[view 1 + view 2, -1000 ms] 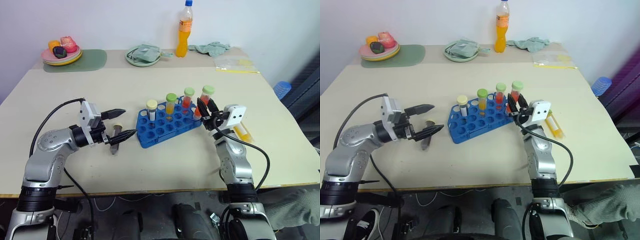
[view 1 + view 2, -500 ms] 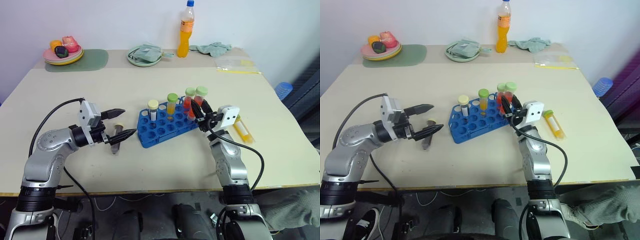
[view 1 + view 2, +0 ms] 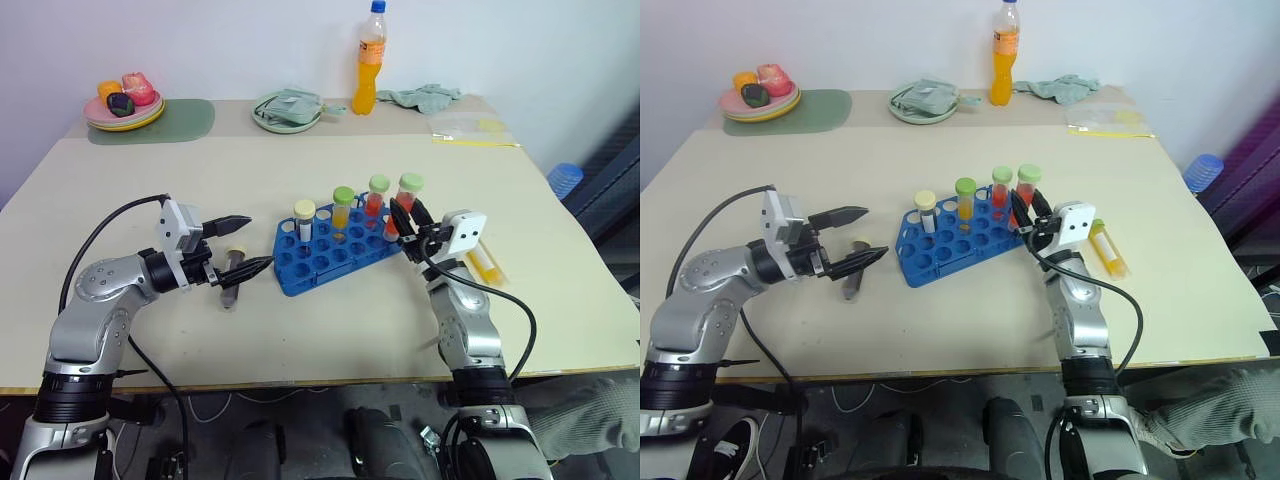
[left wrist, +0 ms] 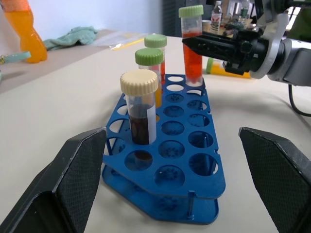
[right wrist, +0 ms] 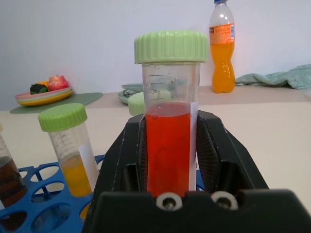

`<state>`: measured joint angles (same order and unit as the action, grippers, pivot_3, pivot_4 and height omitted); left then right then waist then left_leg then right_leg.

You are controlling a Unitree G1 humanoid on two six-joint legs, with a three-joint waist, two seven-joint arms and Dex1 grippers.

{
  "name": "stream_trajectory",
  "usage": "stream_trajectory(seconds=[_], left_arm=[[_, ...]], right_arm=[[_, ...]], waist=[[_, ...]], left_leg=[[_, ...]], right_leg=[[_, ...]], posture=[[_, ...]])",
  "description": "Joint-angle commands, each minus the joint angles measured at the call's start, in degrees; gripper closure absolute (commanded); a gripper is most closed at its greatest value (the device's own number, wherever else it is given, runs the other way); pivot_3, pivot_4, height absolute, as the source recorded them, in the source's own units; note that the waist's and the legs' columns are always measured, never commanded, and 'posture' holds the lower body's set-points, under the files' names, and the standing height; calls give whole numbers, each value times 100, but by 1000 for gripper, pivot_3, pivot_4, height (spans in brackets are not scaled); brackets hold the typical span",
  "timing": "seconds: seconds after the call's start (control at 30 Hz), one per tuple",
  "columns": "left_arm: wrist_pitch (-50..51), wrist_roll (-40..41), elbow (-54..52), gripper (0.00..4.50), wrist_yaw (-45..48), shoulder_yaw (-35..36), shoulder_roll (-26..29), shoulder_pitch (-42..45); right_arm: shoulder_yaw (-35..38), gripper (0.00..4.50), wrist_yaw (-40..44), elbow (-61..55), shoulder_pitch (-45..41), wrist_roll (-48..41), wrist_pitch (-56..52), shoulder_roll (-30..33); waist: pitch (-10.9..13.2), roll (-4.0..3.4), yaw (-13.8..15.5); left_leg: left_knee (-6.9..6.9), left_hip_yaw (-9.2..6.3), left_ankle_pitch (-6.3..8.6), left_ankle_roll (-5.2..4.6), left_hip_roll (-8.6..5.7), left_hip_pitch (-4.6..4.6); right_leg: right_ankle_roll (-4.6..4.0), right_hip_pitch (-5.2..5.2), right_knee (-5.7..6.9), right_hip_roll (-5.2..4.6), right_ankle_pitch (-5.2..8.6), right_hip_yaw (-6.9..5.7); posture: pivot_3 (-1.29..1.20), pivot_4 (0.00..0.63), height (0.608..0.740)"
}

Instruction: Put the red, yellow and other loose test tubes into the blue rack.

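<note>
- Test tubes were the job: the red tube (image 5: 169, 141), green-capped, stood upright clenched between the fingers of the right gripper (image 3: 405, 222), over the right end of the blue rack (image 3: 330, 255).
- Left gripper (image 3: 240, 250) hung with its fingers spread wide and nothing in them, just beside the rack's left end; a dark tube with a cream cap (image 3: 233, 274) lay on the table (image 3: 300, 330) under it.
- Judged step: seating the red tube; whether its foot had entered a hole could not be told.
- Next move likely called for keeping it upright, lining it over a free hole, lowering, then letting go.
- Yellow tube (image 3: 485, 262) lay loose on the table just right of the right arm.
- Farther back in the rack stood three capped tubes, one cream (image 3: 304, 216) and two green (image 3: 343, 205).
</note>
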<state>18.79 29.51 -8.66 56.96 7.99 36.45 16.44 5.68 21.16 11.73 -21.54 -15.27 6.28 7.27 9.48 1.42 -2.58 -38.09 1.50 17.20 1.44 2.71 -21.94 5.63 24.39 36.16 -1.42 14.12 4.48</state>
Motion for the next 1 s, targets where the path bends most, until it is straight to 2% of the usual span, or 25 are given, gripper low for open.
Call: stream_trajectory(seconds=[0.03,0.2,0.33,0.37,0.4,0.43,0.47,0.53,0.67,0.73,0.83,0.9,1.0], left_arm=[[-16,130,-174,0,13,113,43,35],[-137,113,8,0,154,190,96,-2],[-359,60,247,0,298,215,78,-58],[-428,44,301,0,331,209,68,-79],[-494,34,362,0,361,204,49,-97],[-577,12,429,0,392,192,30,-115],[-646,-2,488,0,411,182,10,-130],[-753,-17,564,0,432,162,-26,-155],[-803,-4,493,0,386,122,-102,-231],[-772,-2,404,0,334,99,-122,-248],[-662,21,231,0,197,45,-178,-207],[-583,26,125,0,96,-29,-245,-150],[-516,9,58,0,1,-140,-348,-68]], right_arm=[[-25,3247,16,121,-181,105,256,-10],[-15,3247,75,199,-190,41,353,-58],[-32,1723,176,20,-45,-17,363,-56],[-34,1240,201,-25,-30,-22,354,-40],[-27,537,219,-95,-12,-36,313,-11],[-35,186,291,-222,27,-81,217,45],[-62,30,407,-389,82,-152,69,116],[-134,30,610,-706,207,-225,-175,277],[-68,30,969,-2131,806,-892,-1507,951],[97,30,1150,-2740,1112,-1230,-2183,1493],[335,30,1512,-3415,1408,-1679,-3499,2668],[544,30,1526,-3504,1382,-1799,-4092,3264],[637,30,1398,-3069,1047,-1486,-4862,4105]], waist=[[0,0,0],[0,0,-2],[0,0,-6],[0,-1,-2],[0,0,-1],[0,-1,0],[0,-1,5],[0,-1,17],[0,0,27],[0,-1,45],[-1,0,44],[-1,2,37],[-1,3,16]], left_leg=[[0,0,0,0,0,0],[0,1,0,0,0,1],[0,2,0,0,0,3],[0,2,0,0,0,3],[0,2,0,0,0,3],[0,3,0,0,0,3],[0,4,0,0,0,3],[0,4,0,0,-1,2],[0,1,0,0,-1,1],[-1,0,0,0,-2,0],[-4,3,0,0,-3,1],[-6,3,0,0,-3,5],[-6,6,0,-1,-2,25]], right_leg=[[0,0,0,0,0,0],[0,0,0,0,0,1],[0,0,2,0,0,1],[0,0,2,0,0,1],[0,0,2,0,0,1],[0,0,2,0,0,1],[0,0,1,-2,0,1],[0,-2,1,-3,0,1],[0,-4,1,-5,0,0],[0,-4,0,-5,0,0],[-11,-7,-4,-6,6,3],[-20,-13,-5,-4,11,4],[-21,-29,-6,0,12,9]], posture=[[0,150,740],[0,150,740],[0,150,740],[0,150,740],[0,150,740],[0,150,740],[0,150,740],[0,150,740],[0,150,740],[0,150,740],[0,150,740],[0,150,740],[0,150,740]])
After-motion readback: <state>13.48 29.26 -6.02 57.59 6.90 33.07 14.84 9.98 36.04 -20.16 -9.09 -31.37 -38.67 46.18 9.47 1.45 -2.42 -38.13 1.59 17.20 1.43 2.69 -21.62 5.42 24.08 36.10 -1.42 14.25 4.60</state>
